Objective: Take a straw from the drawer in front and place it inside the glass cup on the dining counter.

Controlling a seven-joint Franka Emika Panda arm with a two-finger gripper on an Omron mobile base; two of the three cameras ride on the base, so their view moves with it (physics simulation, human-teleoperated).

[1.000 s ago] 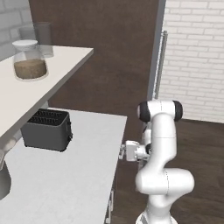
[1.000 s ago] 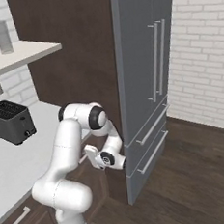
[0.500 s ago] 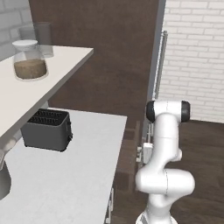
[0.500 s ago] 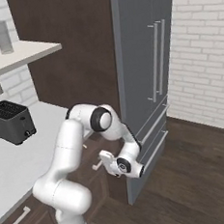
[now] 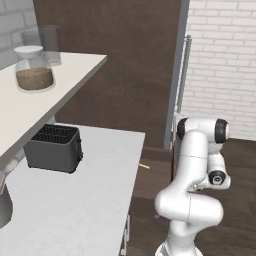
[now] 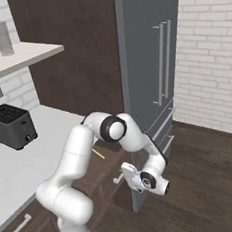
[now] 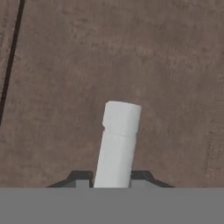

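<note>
The dark brown drawer (image 6: 108,165) under the worktop stands pulled out. Inside it lies the thin pale yellow straw (image 6: 98,153), which the left base view catches as a short streak (image 5: 144,165). My gripper (image 6: 126,176) is low in front of the drawer, shut on its white handle (image 7: 117,140). In the hand view the handle rises between the two dark fingertips (image 7: 81,178), with the brown drawer front (image 7: 170,83) close behind it. The glass cup and the dining counter are out of view.
A black toaster (image 5: 53,148) sits on the white worktop (image 5: 80,205) to the left. Above it a shelf carries a lidded jar (image 5: 33,68) and tall glasses (image 6: 1,37). A tall grey fridge (image 6: 153,69) stands right of the drawer. Dark wood floor (image 6: 210,189) is open at the right.
The arm has drawn back from the cabinets with the handle held, sliding the drawer out. The straw inside has come into sight.
</note>
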